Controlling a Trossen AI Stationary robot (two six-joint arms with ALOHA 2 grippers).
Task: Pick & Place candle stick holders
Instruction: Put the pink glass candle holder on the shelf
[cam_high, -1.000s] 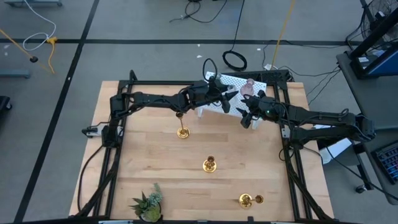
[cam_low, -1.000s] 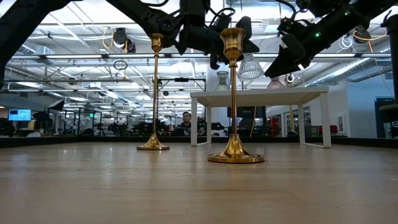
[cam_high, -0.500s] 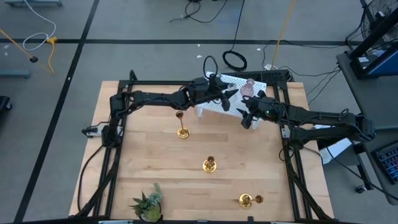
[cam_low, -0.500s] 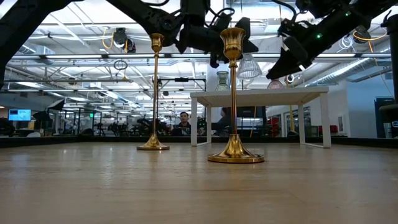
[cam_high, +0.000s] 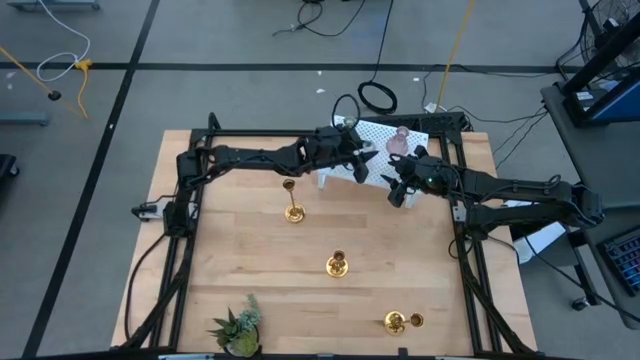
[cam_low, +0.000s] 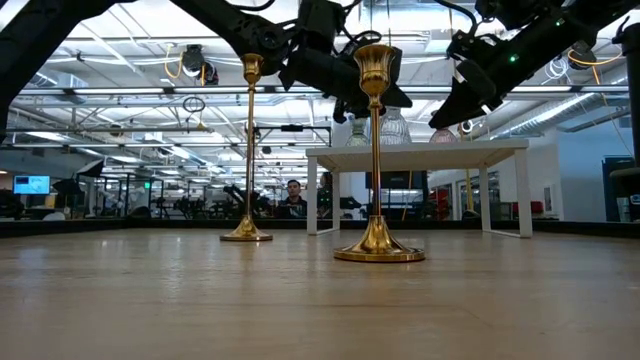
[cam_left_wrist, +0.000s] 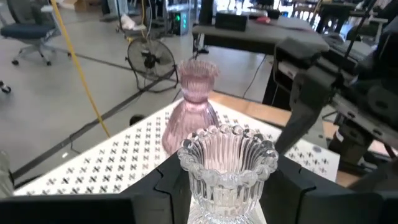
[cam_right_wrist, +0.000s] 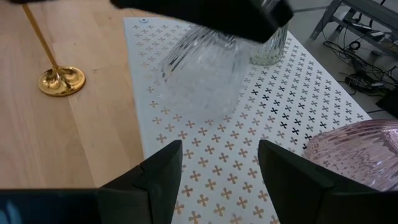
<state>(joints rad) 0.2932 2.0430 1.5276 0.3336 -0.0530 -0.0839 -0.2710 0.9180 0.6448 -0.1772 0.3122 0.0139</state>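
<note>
Candle stick holders: three gold ones stand on the wooden table (cam_high: 240, 250), three glass ones at the white perforated rack (cam_high: 400, 133).

Going down in size: the table carries the rack at its far edge, and the left arm reaches across to it with the left gripper (cam_left_wrist: 227, 180) pinching the clear glass holder (cam_left_wrist: 227, 171) between its fingers, over the rack's perforated top. The right gripper (cam_high: 395, 190) hangs just beside the rack with its fingers spread and nothing between them. A green spiky plant (cam_high: 238, 326) sits at the near left corner. The gold holders stand well apart: one (cam_high: 293, 202) near the left arm, one (cam_high: 338, 264) mid-table, one (cam_high: 395, 321) near the front edge. The pink glass holder (cam_left_wrist: 193, 106) stands on the rack just behind the held one; the grey-green glass holder (cam_right_wrist: 268, 46) stands farther along it.
</note>
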